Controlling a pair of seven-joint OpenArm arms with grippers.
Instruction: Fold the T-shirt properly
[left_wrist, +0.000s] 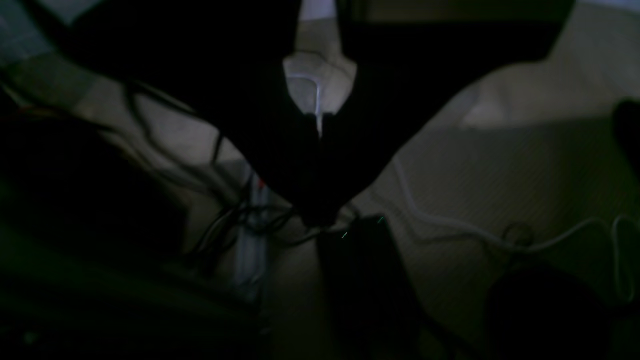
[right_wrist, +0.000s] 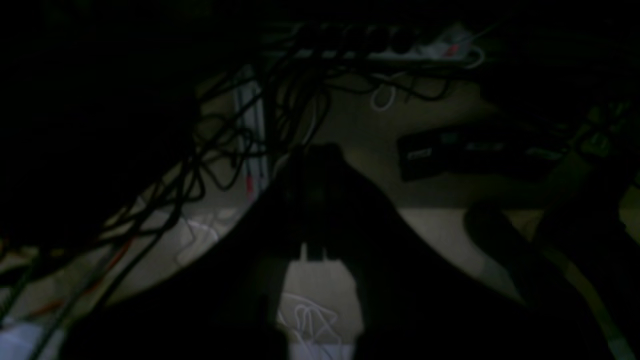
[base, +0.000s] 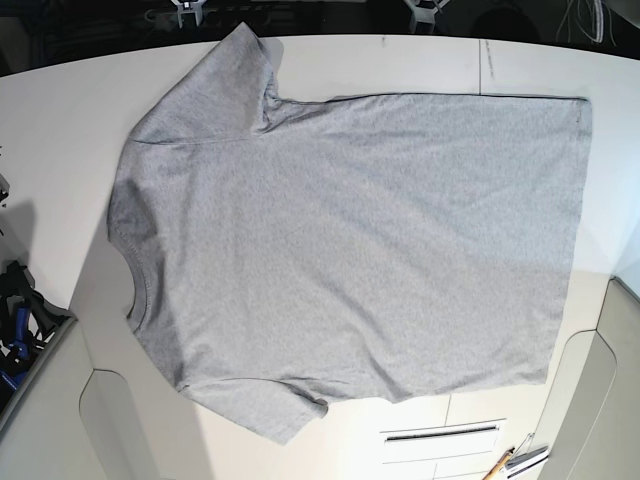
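Note:
The T-shirt (base: 350, 240) lies spread flat on the white table (base: 60, 120) in the base view, plain grey side up. Its neck is at the left, its hem at the right, and one sleeve points to the top left, the other to the bottom left. Only the ends of both arms show at the top edge of the base view. In the dim left wrist view my left gripper (left_wrist: 317, 212) is a dark wedge with its fingers meeting, shut on nothing, over a floor with cables. My right gripper (right_wrist: 317, 152) looks the same in the right wrist view, shut and empty. No cloth shows in either wrist view.
Dark gear (base: 20, 320) sits at the table's left edge and small tools (base: 515, 462) at the bottom right. Under the grippers lie tangled black cables (right_wrist: 225, 145), a power strip (right_wrist: 425, 47), a black box (right_wrist: 450, 150), a black adapter (left_wrist: 360, 260) and a white cable (left_wrist: 450, 225).

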